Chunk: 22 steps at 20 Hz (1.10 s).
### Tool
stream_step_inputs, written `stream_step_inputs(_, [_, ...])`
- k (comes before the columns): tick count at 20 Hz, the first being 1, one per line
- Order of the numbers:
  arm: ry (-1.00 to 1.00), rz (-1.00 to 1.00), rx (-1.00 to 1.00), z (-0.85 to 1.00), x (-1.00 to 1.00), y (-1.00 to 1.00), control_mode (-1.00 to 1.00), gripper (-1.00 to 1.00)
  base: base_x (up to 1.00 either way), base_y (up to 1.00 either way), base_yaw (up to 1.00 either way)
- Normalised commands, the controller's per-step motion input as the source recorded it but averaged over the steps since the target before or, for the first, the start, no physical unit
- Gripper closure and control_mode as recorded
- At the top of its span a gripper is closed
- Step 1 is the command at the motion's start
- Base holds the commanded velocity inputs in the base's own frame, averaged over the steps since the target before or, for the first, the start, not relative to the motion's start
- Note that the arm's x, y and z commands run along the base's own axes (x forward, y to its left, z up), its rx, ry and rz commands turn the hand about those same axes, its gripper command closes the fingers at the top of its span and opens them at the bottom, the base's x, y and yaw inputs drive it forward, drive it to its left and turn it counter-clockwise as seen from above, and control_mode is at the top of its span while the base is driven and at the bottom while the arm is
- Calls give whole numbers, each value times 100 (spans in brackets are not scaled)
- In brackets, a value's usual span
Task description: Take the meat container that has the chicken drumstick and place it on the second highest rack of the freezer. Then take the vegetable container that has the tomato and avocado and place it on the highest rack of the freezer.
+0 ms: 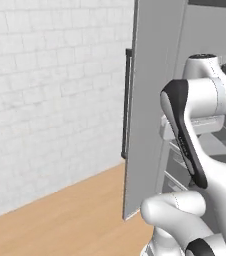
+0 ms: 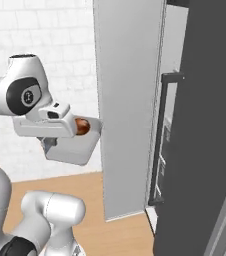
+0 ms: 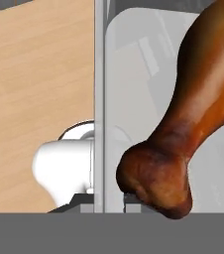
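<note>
The tool point(image 3: 109, 201) is pinched on the near wall of the meat container point(image 2: 75, 147), a shallow light-grey tray that it carries in the air, clear of the floor and of any shelf. In the hand view the two dark fingertips point(image 3: 130, 200) sit right at the bottom, one on each side of the tray's thin upright wall, which runs as a pale vertical strip up the middle of the picture. The chicken drumstick point(image 3: 183, 124) lies inside the tray on the far side of that wall, its knobby end just beside the fingertips and its thicker end stretching away toward the upper right. In the right base view the tray hangs just under and in front of the white hand, with the glossy reddish-brown drumstick point(image 2: 81, 126) peeking out between hand and tray rim, and the tray's outer edge is close to the edge of the open grey door of the freezer point(image 2: 130, 110). In the left base view the door stands edge-on with its long black handle point(image 1: 126, 105), and the light-grey inner shelves point(image 1: 220, 140) show past the arm. Below lies a wooden floor point(image 1: 60, 220), with a white brick wall point(image 1: 50, 90) behind.
</note>
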Motion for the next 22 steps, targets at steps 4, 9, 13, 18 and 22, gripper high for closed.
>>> stream_step_inputs(4, [0,0,0,0,0,0,100,100,29,48,-65])
stream_step_inputs(9, [0,0,0,0,0,0,100,100,53,67,-69])
stream_step_inputs(13, [0,0,0,0,0,0,100,100,46,58,-64])
stream_step_inputs(18, [0,0,0,0,0,0,100,100,27,35,-51])
stream_step_inputs(22, [0,0,0,0,0,0,100,100,8,36,-39])
